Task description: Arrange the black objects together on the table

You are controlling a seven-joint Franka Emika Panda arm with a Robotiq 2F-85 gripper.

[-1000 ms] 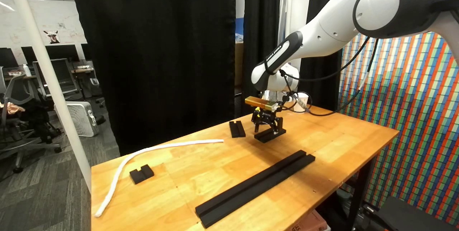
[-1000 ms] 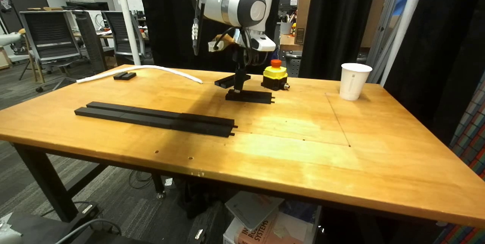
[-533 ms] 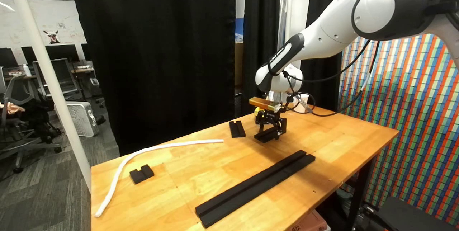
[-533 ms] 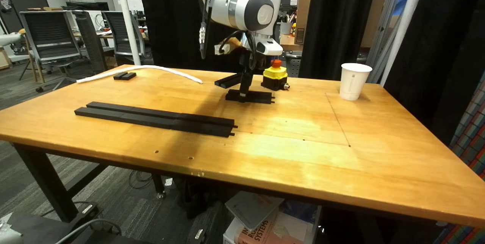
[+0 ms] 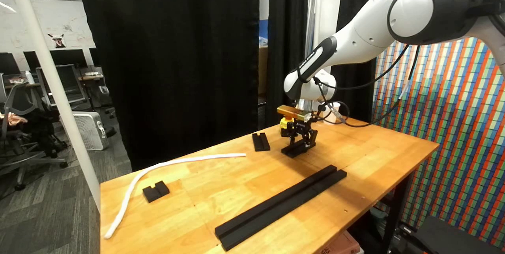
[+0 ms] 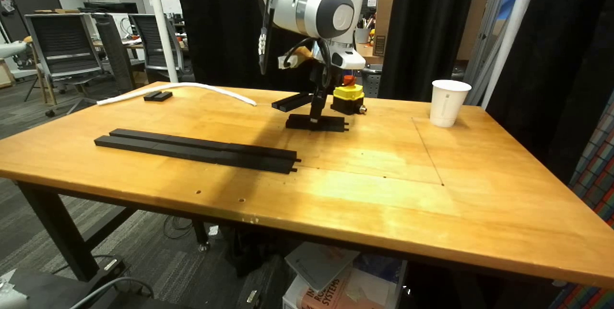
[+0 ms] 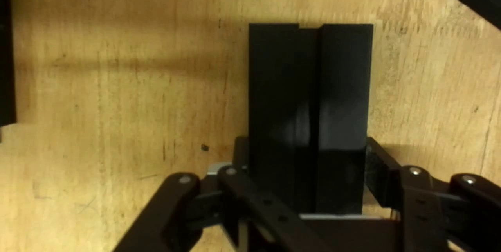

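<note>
Both fingers (image 7: 382, 166) of my gripper (image 7: 305, 142) press against the long sides of a grooved black slab (image 7: 274, 72), which lies flat on the wooden table (image 6: 374, 222). In an exterior view the same slab's pin end (image 6: 333, 124) points away from the gripper. A long black strip (image 5: 276, 210) of joined slabs lies nearer the front edge, roughly parallel to it. Behind the held slab rests another black slab (image 6: 288, 103), set at an angle. A short black piece (image 5: 156, 191) sits at the far end of the table, apart from the others.
A white cord (image 5: 185, 160) curves around the short piece. Close behind the gripper stands a yellow box with a red button (image 6: 348, 95). A white paper cup (image 6: 448, 102) stands on the table too. A black curtain (image 5: 177, 68) hangs along the back edge.
My gripper has slid a little along the slab toward its pin end, and its jaws have come together onto the slab's sides. The other black pieces stay where they were.
</note>
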